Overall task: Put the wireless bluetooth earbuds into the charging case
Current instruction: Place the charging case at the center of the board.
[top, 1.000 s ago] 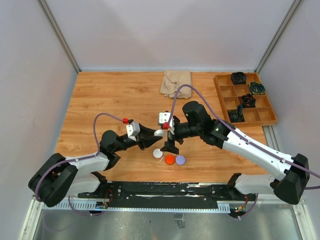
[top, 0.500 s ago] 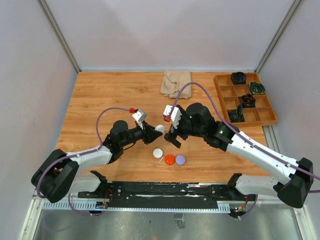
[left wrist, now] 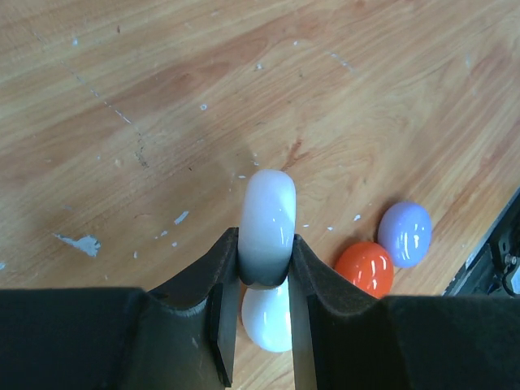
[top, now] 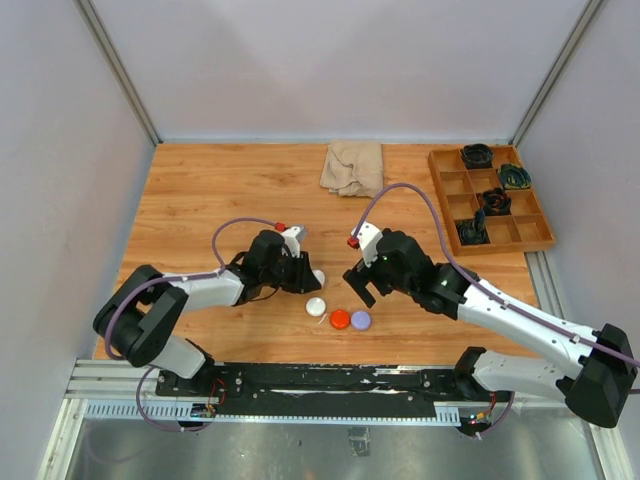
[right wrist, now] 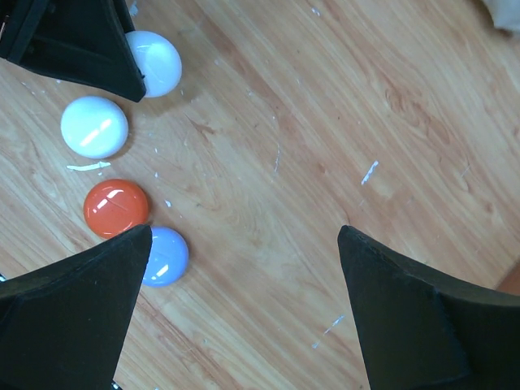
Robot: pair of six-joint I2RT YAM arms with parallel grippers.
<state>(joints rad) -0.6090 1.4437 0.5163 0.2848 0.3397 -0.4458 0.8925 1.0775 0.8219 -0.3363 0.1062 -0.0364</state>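
Observation:
My left gripper (top: 311, 276) is shut on a white round puck-shaped case (left wrist: 266, 219), held on edge, closed, low over the wood table. A second white puck (left wrist: 268, 317), an orange puck (left wrist: 364, 268) and a purple puck (left wrist: 405, 233) lie on the table just beyond it. In the top view they lie in a row: white (top: 316, 307), orange (top: 340, 319), purple (top: 361, 320). My right gripper (right wrist: 244, 236) is open and empty, hovering above the table right of the pucks. No stemmed earbuds show in any view.
A beige cloth (top: 352, 166) lies at the back middle. A wooden compartment tray (top: 505, 246) with dark coiled items stands at the back right. Grey walls close in both sides.
My left gripper has carried the white puck down toward the table. My right gripper has pulled away from it, to the right and down.

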